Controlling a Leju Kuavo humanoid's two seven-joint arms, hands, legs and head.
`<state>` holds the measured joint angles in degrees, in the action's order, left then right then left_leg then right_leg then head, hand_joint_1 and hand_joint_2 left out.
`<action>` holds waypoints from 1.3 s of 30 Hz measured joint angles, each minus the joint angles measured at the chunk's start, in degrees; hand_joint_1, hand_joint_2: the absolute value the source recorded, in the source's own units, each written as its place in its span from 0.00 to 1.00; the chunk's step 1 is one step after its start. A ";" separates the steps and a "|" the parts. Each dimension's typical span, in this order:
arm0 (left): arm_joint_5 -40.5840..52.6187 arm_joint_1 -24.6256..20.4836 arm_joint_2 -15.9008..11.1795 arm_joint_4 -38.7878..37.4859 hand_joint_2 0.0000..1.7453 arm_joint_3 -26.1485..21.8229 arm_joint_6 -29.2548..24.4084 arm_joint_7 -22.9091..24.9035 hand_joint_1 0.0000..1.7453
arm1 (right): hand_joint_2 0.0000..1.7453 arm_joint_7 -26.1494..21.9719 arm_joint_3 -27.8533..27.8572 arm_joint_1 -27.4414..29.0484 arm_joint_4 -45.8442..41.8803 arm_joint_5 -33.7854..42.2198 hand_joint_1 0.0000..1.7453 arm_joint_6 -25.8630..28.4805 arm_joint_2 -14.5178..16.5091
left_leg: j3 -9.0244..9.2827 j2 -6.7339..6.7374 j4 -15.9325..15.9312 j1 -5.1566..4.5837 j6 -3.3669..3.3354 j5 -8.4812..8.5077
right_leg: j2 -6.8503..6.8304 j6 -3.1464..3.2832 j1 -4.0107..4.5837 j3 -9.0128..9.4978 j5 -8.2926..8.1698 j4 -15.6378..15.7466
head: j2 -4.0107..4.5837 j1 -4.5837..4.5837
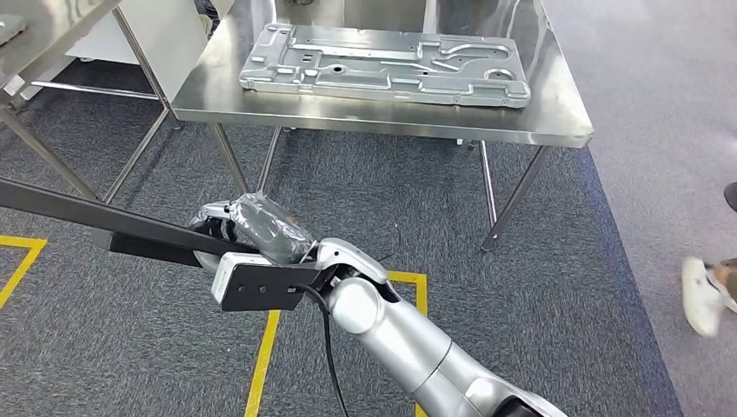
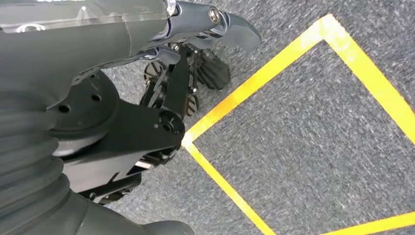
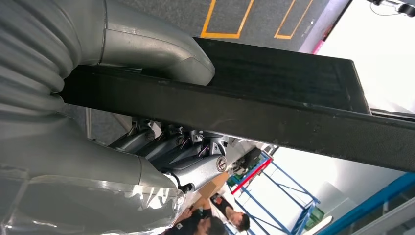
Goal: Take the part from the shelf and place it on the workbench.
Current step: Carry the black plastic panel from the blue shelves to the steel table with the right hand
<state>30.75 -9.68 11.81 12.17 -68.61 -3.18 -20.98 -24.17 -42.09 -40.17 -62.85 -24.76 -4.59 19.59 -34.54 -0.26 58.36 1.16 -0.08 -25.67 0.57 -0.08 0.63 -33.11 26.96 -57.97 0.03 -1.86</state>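
The right robot hand [image 1: 248,233] is wrapped around a long black bar [image 1: 96,219], low in front of the robot and above the grey carpet [image 1: 539,295]. In the right wrist view the thumb [image 3: 161,51] lies over one face of the bar [image 3: 274,103] and the darker fingers [image 3: 166,152] curl under the other, so the bar is clamped between them. The bar runs off toward the robot's left, so the hand seems to hold it near one end with most of its length hanging out unsupported. It looks stiff and straight, a flat-sided beam with sharp edges, probably light enough for one hand but inclined to tip or twist, given the long overhang. A hold nearer its middle would balance it better; as it is, a firm squeeze on the flat faces seems the way to keep it from rotating. The steel desk [image 1: 556,122] stands ahead, well apart from the bar, and already carries a large stamped metal panel [image 1: 387,65]. The left robot hand [image 2: 191,63] hangs over the carpet and a yellow floor line [image 2: 230,103]; its fingers are wide open with nothing in them.
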 joint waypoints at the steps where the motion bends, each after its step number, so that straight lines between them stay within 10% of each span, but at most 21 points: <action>1: 0.00 -0.04 0.01 0.00 1.00 0.01 0.00 -0.01 0.00 | 1.00 -0.01 0.01 -0.05 -0.03 0.00 0.82 0.01 0.01 | 0.13 0.02 -0.18 0.11 -0.33 0.04 | -0.04 -0.30 -0.05 -0.52 0.78 -1.22 | 0.00 -0.07; 6: -0.02 -0.15 0.01 0.00 1.00 0.02 -0.06 -0.02 0.00 | 1.00 -0.01 0.05 0.13 -0.04 0.00 0.82 0.02 -0.37 | 0.40 0.01 -0.30 0.16 -1.00 -0.25 | -0.19 -1.15 -0.68 -9.07 6.20 -16.58 | -0.01 -0.22; 11: -0.14 -0.16 0.19 0.00 1.00 0.01 -0.07 -0.10 0.00 | 1.00 -0.02 0.05 0.10 -0.08 -0.06 0.82 0.02 -0.49 | 1.39 -0.23 -0.32 -0.02 -0.33 -1.06 | -0.28 0.16 -0.36 -3.07 -2.41 -1.71 | -0.01 -0.15; 16: -0.43 -0.25 0.35 0.00 1.00 0.01 -0.08 -0.15 0.00 | 1.00 -0.01 0.03 -0.13 -0.10 -0.36 0.82 -0.03 -0.33 | 1.56 -0.05 0.25 0.15 1.31 -2.08 | -0.20 1.13 -0.24 -1.43 -2.64 1.28 | -0.01 0.04; 20: -0.79 -0.09 0.33 0.00 1.00 0.01 -0.08 -0.20 0.00 | 1.00 -0.03 -0.02 -0.49 -0.07 -0.39 0.82 -0.08 0.02 | -4.81 -0.02 13.04 0.24 2.12 -7.68 | -0.41 1.82 -0.43 -0.28 -2.32 1.94 | 0.01 0.32; 22: -0.84 0.09 0.31 0.00 1.00 0.01 -0.09 -0.20 0.00 | 1.00 -0.01 -0.04 -0.41 0.07 -0.40 0.82 -0.10 0.02 | -6.69 -0.01 15.59 0.26 2.30 -7.20 | -0.34 1.83 -0.36 0.11 -1.92 1.81 | 0.01 0.33; 27: -0.84 0.13 0.19 0.00 1.00 0.01 -0.09 -0.21 0.00 | 1.00 0.00 -0.04 -0.57 0.18 -0.43 0.82 -0.11 0.16 | -0.26 0.05 0.39 -0.01 1.36 0.58 | -0.09 0.92 -0.07 0.84 -0.40 0.79 | 0.01 0.38; 32: -0.84 0.11 0.27 0.00 1.00 0.00 -0.02 -0.34 0.00 | 1.00 -0.02 -0.05 -0.84 0.17 -0.46 0.82 -0.10 0.25 | 0.19 -0.03 -0.46 0.09 -0.36 0.27 | -0.19 -0.44 -0.16 0.02 1.24 -1.15 | -0.01 0.15; 36: -0.80 -0.16 0.28 0.00 1.00 0.01 0.08 -0.55 0.00 | 1.00 -0.03 -0.05 -0.71 0.21 -0.47 0.82 -0.09 0.02 | 0.44 -0.01 -0.58 0.10 -0.97 -0.03 | -0.25 -1.20 -0.67 -7.89 6.79 -15.55 | -0.01 -0.07; 39: -0.80 -0.12 0.28 0.00 1.00 0.01 0.08 -0.55 0.00 | 1.00 -0.02 -0.05 -0.55 0.27 -0.48 0.82 -0.08 -0.27 | 1.08 -0.18 -0.55 0.03 -0.87 -0.51 | -0.25 -0.90 -0.80 -7.63 2.50 -12.34 | -0.01 -0.09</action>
<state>29.94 -9.81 12.09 12.17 -68.61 -3.10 -21.53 -24.20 -42.14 -40.72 -62.58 -25.24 -4.67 19.32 -33.47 -0.45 57.82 1.19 -0.95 -26.18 0.31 -0.98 -0.17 -40.74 29.46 -70.31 0.02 -1.95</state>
